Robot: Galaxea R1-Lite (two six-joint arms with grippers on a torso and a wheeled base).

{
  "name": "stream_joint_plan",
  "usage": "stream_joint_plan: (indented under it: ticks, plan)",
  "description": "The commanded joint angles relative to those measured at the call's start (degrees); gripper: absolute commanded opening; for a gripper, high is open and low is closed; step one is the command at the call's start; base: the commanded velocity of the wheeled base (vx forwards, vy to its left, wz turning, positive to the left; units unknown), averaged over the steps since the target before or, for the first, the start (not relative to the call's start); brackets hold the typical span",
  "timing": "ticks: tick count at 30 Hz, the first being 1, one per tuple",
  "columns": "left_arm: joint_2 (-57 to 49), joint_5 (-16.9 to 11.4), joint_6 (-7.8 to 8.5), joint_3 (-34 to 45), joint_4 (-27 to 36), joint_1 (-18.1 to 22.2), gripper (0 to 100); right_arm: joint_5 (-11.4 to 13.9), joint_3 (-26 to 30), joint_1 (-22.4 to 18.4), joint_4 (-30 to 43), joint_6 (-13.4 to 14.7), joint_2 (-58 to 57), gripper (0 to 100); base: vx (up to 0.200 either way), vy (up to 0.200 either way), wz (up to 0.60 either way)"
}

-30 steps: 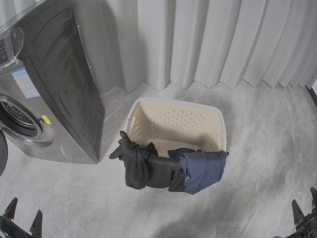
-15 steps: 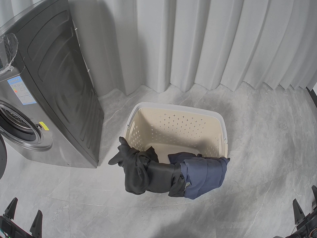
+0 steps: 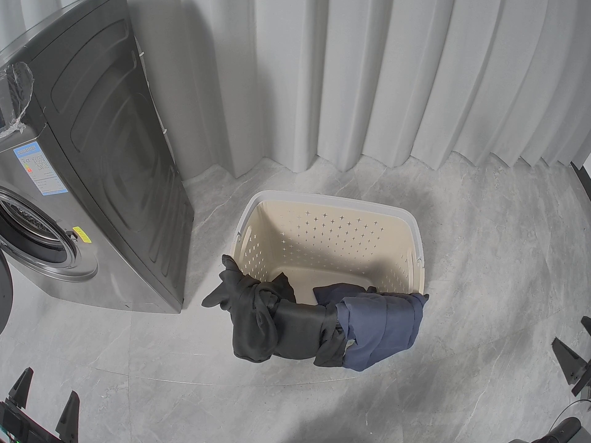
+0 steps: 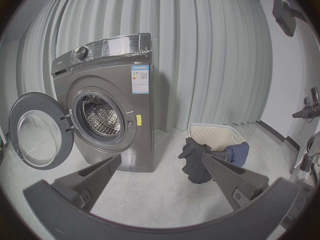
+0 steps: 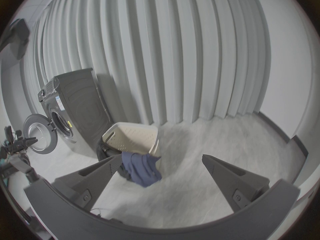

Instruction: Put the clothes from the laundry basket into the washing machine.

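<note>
A cream laundry basket (image 3: 329,200) stands on the floor in the middle of the head view. A black garment (image 3: 271,321) and a blue garment (image 3: 378,324) hang over its near rim. The grey washing machine (image 3: 92,155) stands to the left, its round door (image 4: 40,130) swung open and the drum (image 4: 100,117) bare. My left gripper (image 3: 48,386) is low at the near left, open and holding nothing. My right gripper (image 3: 570,331) is at the near right edge, open too, well apart from the basket (image 5: 130,137) and the blue garment (image 5: 141,167).
White curtains (image 3: 369,63) hang behind the basket and the machine. Grey stone floor (image 3: 480,247) lies open to the right of the basket and between it and my grippers. A dark skirting runs along the wall at the far right (image 3: 582,176).
The head camera shifted a little at first. My right gripper has since lifted and turned at the lower right edge. Basket, clothes and left gripper stay where they were.
</note>
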Motion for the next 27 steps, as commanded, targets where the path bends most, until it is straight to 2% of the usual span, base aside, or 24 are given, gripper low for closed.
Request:
stream_joint_plan:
  ticks: [1, 7, 11, 16, 18, 21, 27]
  plan:
    - [-0.77, 0.01, 0.14, 0.92, 0.0, 0.02, 100, 4.14, -0.67, 4.15, -4.66, 4.17, 29.12, 100, 0.0, 0.0, 0.0]
    - [-0.77, 0.01, 0.14, 1.01, 0.0, 0.02, 100, 3.35, -1.54, 10.22, -8.17, 4.7, 38.08, 100, 0.0, 0.0, 0.0]
    - [-0.68, 0.01, 0.05, 0.92, 0.0, 0.02, 100, 2.83, -1.9, 13.29, -13.89, 5.58, 46.52, 100, 0.0, 0.0, 0.0]
    - [-0.77, 0.01, 0.05, 0.92, 0.0, 0.02, 100, 2.39, -1.9, 18.39, -22.5, 10.06, 55.84, 100, 0.0, 0.0, 0.0]
    - [-0.77, 0.01, 0.05, 0.92, 0.0, 0.02, 100, 0.54, -1.98, 20.06, -25.23, 10.85, 59.79, 100, 0.0, 0.0, 0.0]
    - [-0.68, 0.01, 0.05, 1.01, 0.0, 0.02, 100, -1.48, -2.07, 21.55, -28.21, 11.02, 64.28, 100, 0.0, 0.0, 0.0]
    - [-0.77, -0.08, 0.05, 1.01, 0.0, 0.02, 100, -2.01, -3.13, 23.58, -35.42, 10.94, 72.62, 100, 0.0, 0.0, 0.0]
